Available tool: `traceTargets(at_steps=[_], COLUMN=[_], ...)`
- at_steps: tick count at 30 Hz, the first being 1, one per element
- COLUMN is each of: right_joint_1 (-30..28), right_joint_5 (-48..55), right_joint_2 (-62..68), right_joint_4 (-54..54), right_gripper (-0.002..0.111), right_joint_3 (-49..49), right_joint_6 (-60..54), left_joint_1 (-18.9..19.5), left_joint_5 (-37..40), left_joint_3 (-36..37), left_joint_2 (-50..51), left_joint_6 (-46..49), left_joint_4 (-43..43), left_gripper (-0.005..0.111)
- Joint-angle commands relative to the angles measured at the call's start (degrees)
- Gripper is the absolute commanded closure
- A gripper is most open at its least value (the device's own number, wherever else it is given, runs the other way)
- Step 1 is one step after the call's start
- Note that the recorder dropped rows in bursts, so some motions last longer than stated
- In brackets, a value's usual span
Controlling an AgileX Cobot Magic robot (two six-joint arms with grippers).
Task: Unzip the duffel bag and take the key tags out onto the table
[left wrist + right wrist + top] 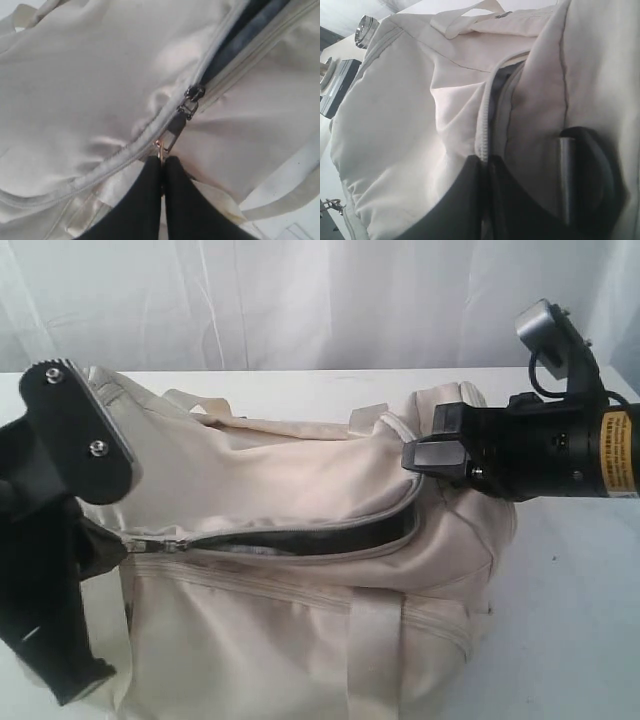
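The cream-white duffel bag (300, 570) lies across the white table (580, 620). Its zipper is open along most of the top, showing a dark slit of lining (320, 538). The zipper slider (194, 95) sits near the bag's left end, and my left gripper (162, 159) is shut on its metal pull tab (172, 134). My right gripper (487, 161) is shut on the zipper trim (484, 120) at the bag's right end; in the exterior view it shows as a right gripper (425, 455) against the bag's upper right corner. The key tags are hidden.
A webbing strap (375, 660) runs down the bag's front, and a handle loop (465, 20) lies on top. A white curtain (300, 300) backs the table. Bare tabletop lies to the right of the bag.
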Motion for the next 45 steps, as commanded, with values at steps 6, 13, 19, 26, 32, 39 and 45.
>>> traceTargets(at_steps=[6, 13, 19, 26, 32, 39, 45], right_joint_1=[-0.2, -0.2, -0.2, -0.2, -0.2, -0.2, -0.2], right_joint_5=[1.3, 1.4, 1.9, 3.6, 3.2, 3.2, 2.8], right_joint_2=[-0.4, -0.4, -0.5, -0.5, -2.0, -9.2, -13.4], right_joint_4=[0.7, 0.3, 0.0, 0.0, 0.0, 0.0, 0.0], right_gripper=[0.108, 0.108, 0.108, 0.108, 0.108, 0.103, 0.067], right_joint_3=[-0.4, -1.9, -2.4, -2.4, -2.4, -2.4, -2.4], right_joint_6=[-0.7, -0.7, -0.7, -0.9, -9.8, -23.3, -26.3], left_joint_1=[-0.3, -0.3, -0.3, -0.3, -0.3, -0.3, -0.3], left_joint_5=[9.3, 14.1, 20.3, 24.1, 23.2, 22.9, 22.2], left_joint_3=[6.2, 8.8, 8.8, 8.8, 8.8, 8.8, 8.8], left_joint_2=[-7.4, -13.7, -17.9, -21.6, -22.3, -22.3, -22.3], left_joint_6=[-5.0, -10.5, -10.6, -10.6, -10.3, -10.3, -10.3], left_joint_4=[1.7, 6.3, 9.7, 14.0, 14.7, 14.7, 14.7], left_gripper=[0.107, 0.107, 0.107, 0.107, 0.107, 0.107, 0.107])
